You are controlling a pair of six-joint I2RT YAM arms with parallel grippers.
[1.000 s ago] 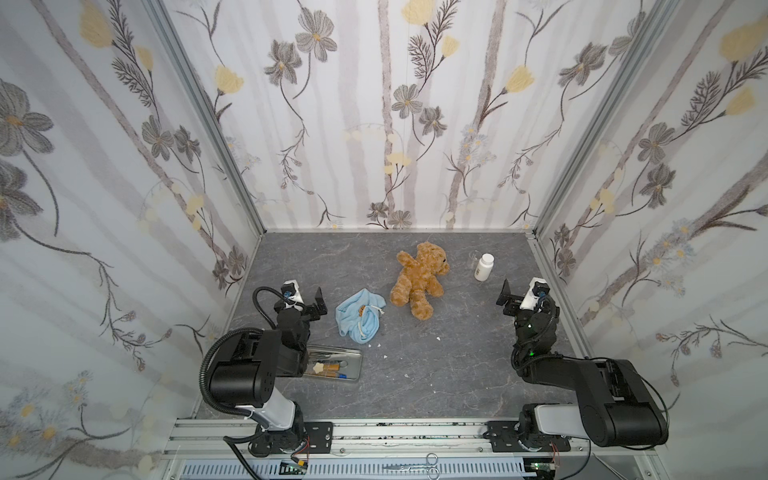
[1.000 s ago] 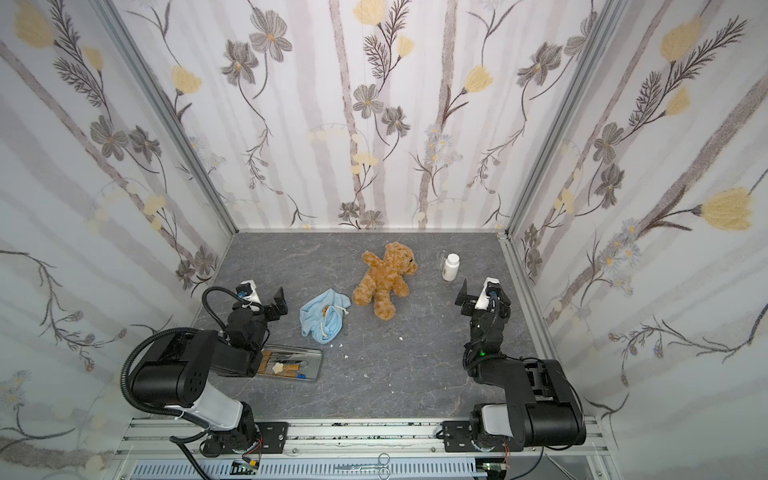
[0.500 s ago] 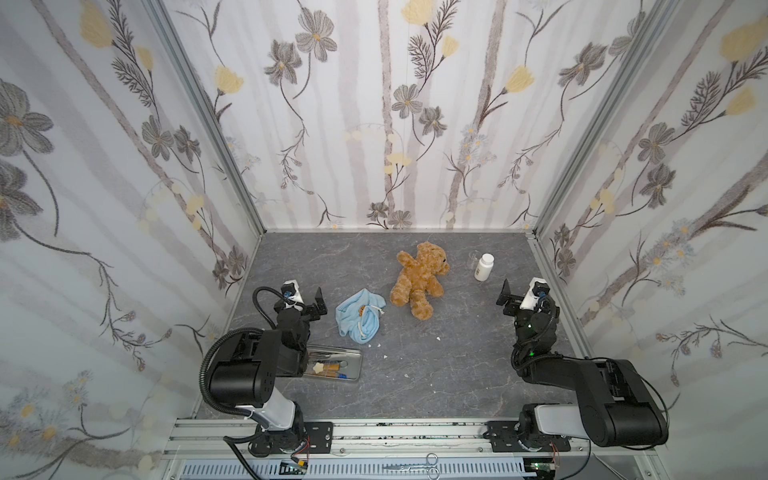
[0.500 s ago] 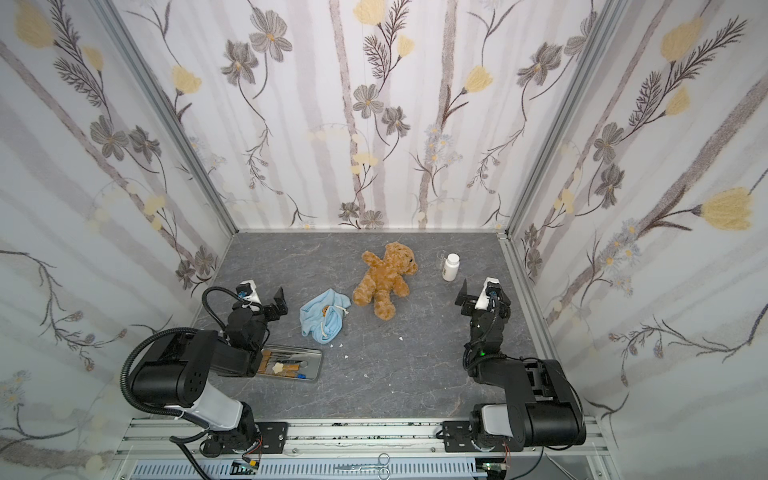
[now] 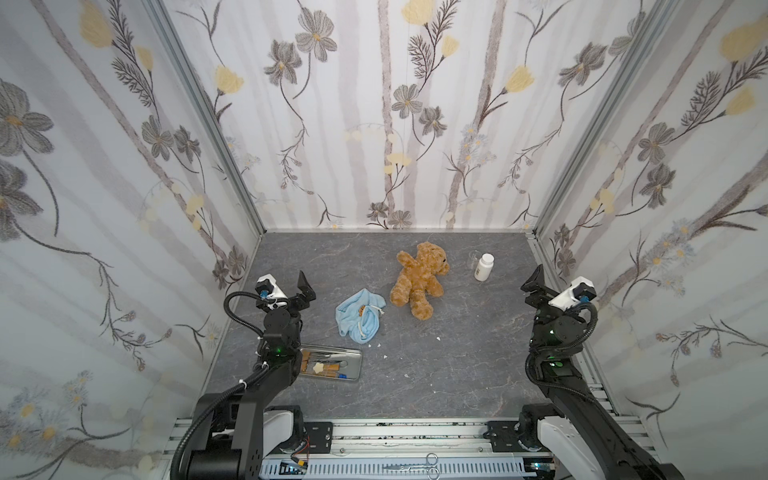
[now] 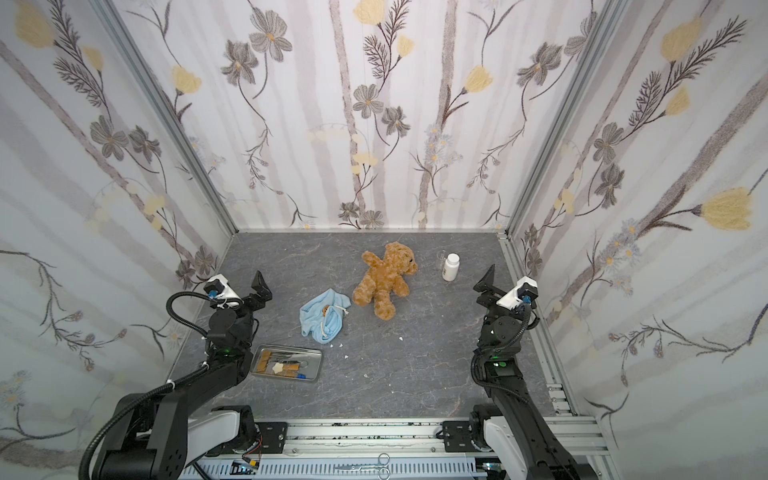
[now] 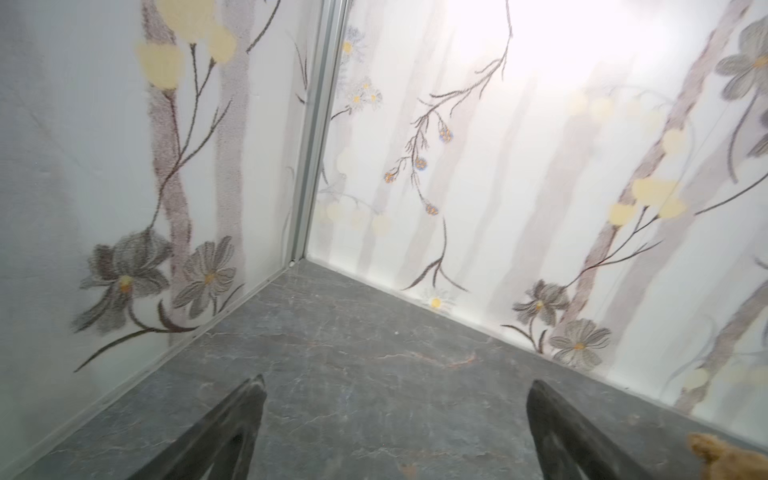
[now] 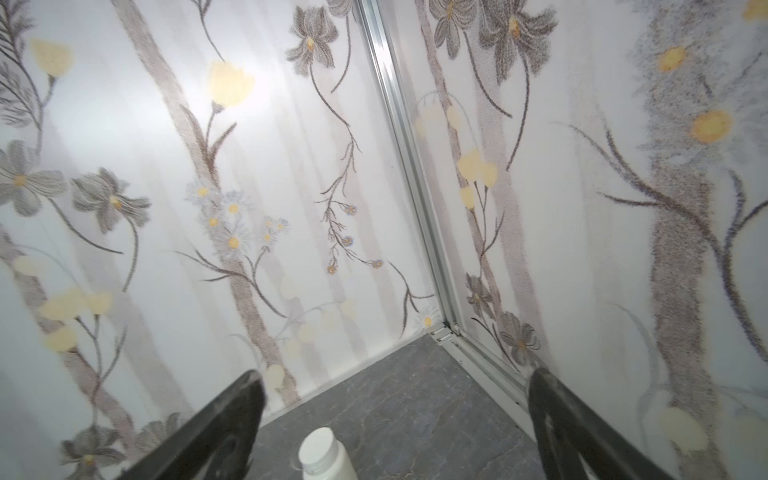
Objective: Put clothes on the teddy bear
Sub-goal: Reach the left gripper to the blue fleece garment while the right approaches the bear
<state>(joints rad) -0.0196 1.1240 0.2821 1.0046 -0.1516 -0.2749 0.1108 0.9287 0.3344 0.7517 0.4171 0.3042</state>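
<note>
Lying flat on the grey table (image 5: 457, 374) with limbs splayed, the teddy bear (image 5: 419, 282) sits well apart from both grippers. It is ahead of the left gripper (image 7: 397, 384) and off to its inner side, and across the bare table from the right gripper (image 8: 397, 376). Both grippers hang above the table with jaws spread wide and nothing between them.

The bear looks light and soft all through. Its curly plush should compress under the pads and give good friction, so slipping seems less likely than squashing or flopping. A pinch on an arm (image 5: 407, 261) or leg (image 5: 420, 309) would likely leave the body dangling. The torso (image 5: 417, 282) looks like the steadier hold, leaving the arms free for sleeves.

The metal tray (image 5: 332, 365) lies just behind the left gripper, close to its arm. The light blue shirt (image 5: 359, 316) lies crumpled between that gripper and the bear, just beside the bear's leg. It looks limp, thin cloth, best pinched at an edge. The white bottle (image 5: 483, 267) stands upright between the right gripper and the bear, and a sweeping reach could probably tip it.
</note>
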